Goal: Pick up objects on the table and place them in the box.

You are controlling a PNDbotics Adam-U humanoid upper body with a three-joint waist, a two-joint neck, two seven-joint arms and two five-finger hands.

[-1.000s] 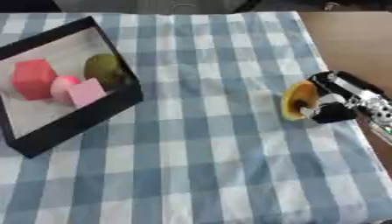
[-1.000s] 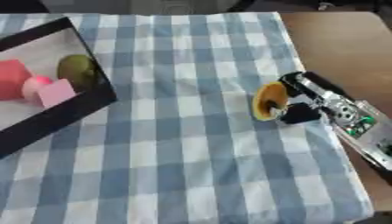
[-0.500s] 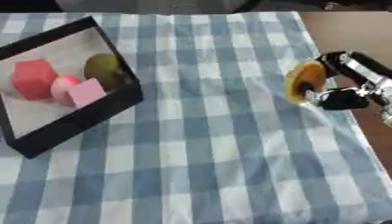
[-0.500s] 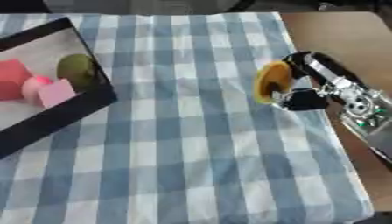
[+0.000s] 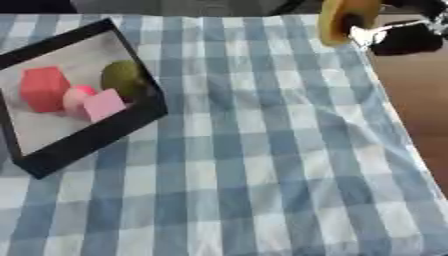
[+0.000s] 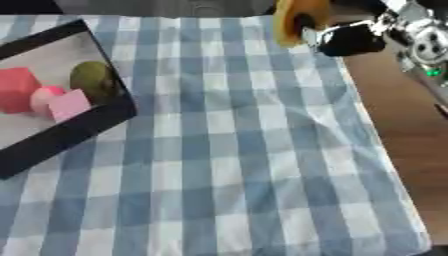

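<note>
My right hand [image 6: 354,34] is raised at the upper right, above the far right corner of the table, shut on a yellow-orange rounded object [image 6: 296,20]. The black box [image 5: 105,135] with a pale floor stands at the left. Inside it lie a red block [image 5: 44,88], a pink ball [image 5: 77,96], a pink cube [image 5: 105,104] and an olive-green rounded fruit [image 5: 122,78]. My left hand shows in neither view.
A blue and white checked cloth [image 5: 262,165] covers the table. Bare brown tabletop [image 6: 402,125] runs along the right side, beyond the cloth's edge.
My right hand has lifted the yellow-orange object off the cloth and carried it up and toward the far edge. The box and its contents have kept their places.
</note>
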